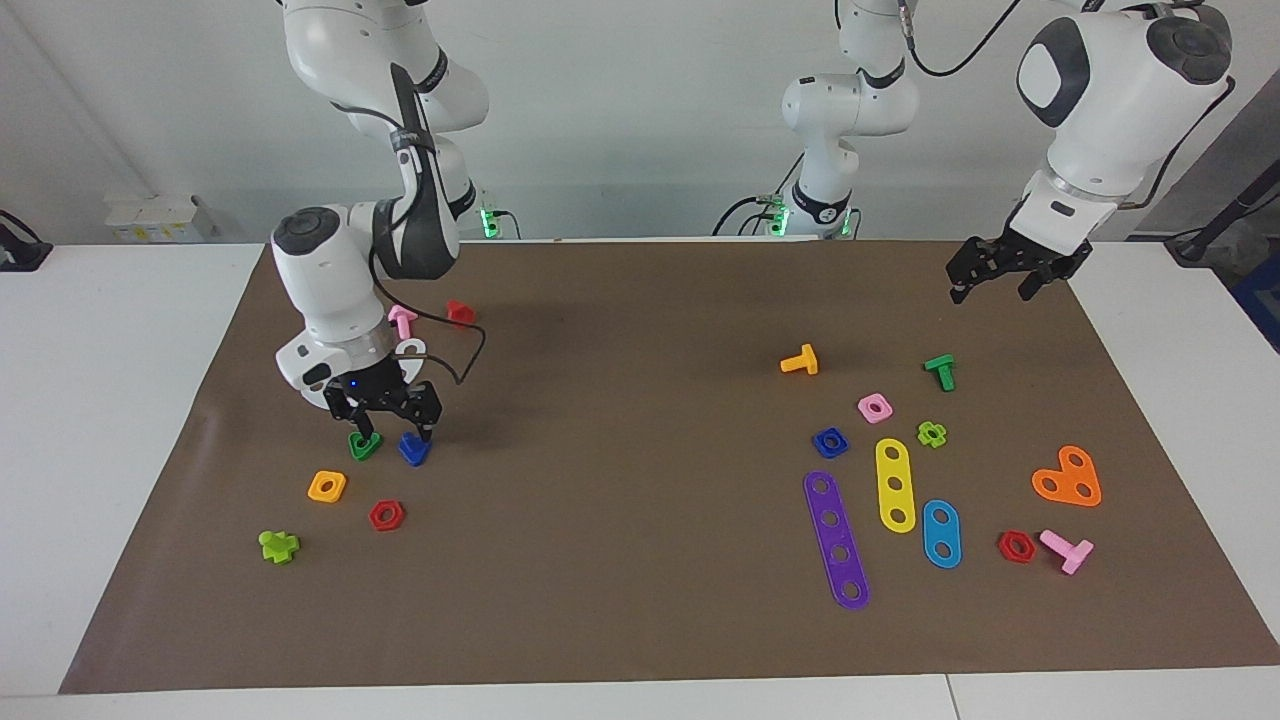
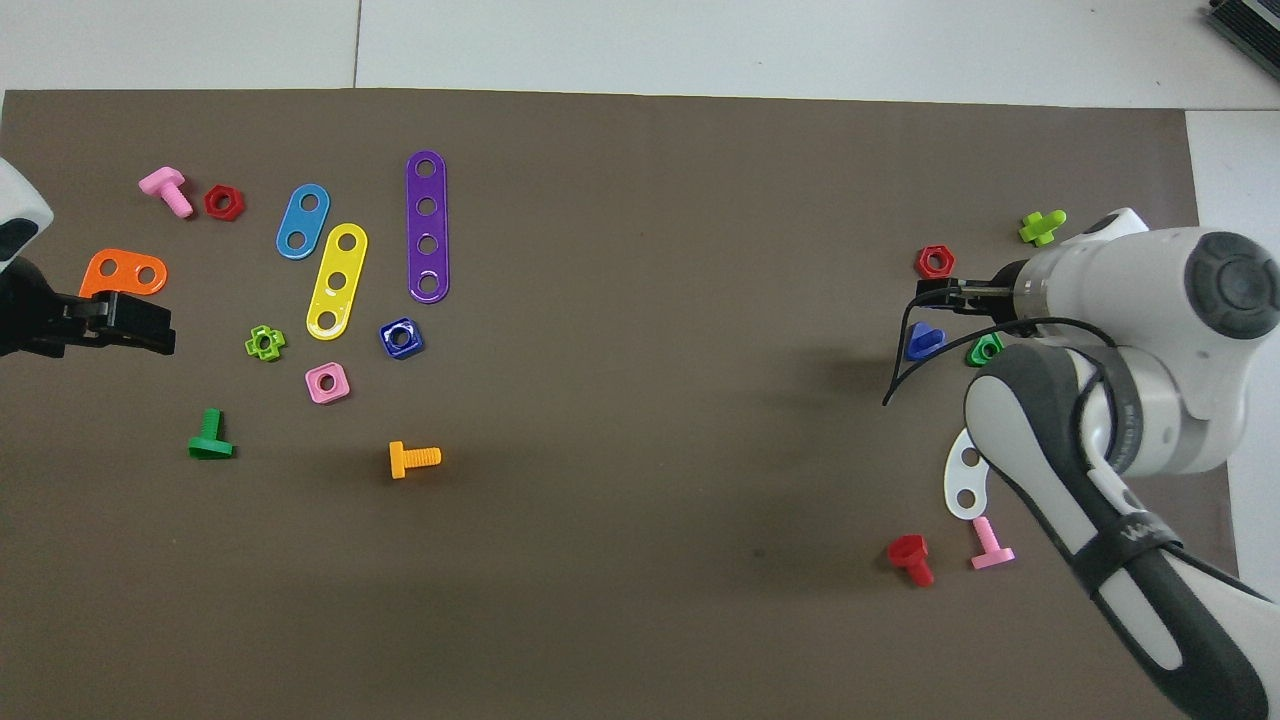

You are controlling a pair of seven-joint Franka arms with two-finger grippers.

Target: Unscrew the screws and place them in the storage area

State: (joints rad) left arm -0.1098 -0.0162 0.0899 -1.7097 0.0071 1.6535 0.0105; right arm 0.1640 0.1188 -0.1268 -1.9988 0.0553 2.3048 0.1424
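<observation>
The dark-blue bolt [image 1: 413,449] lies on the brown mat [image 1: 640,330] at the right arm's end, beside a green triangular nut [image 1: 364,445]; it also shows in the overhead view [image 2: 924,341]. My right gripper [image 1: 392,430] is open and raised, its fingertips well above these two pieces and holding nothing. The dark-blue square nut [image 1: 830,441] lies on the mat toward the left arm's end, beside a purple strip [image 1: 836,540]; it also shows in the overhead view [image 2: 401,338]. My left gripper [image 1: 1000,285] is open and empty, raised over the mat's left-arm end, where it waits.
Near the right gripper lie an orange square nut [image 1: 327,486], a red hex nut [image 1: 386,515], a lime cross bolt [image 1: 279,545], a pink bolt [image 1: 402,320] and a red bolt [image 1: 460,313]. At the left arm's end lie yellow [image 1: 895,485] and blue [image 1: 941,533] strips, an orange bolt [image 1: 800,361] and a green bolt [image 1: 940,371].
</observation>
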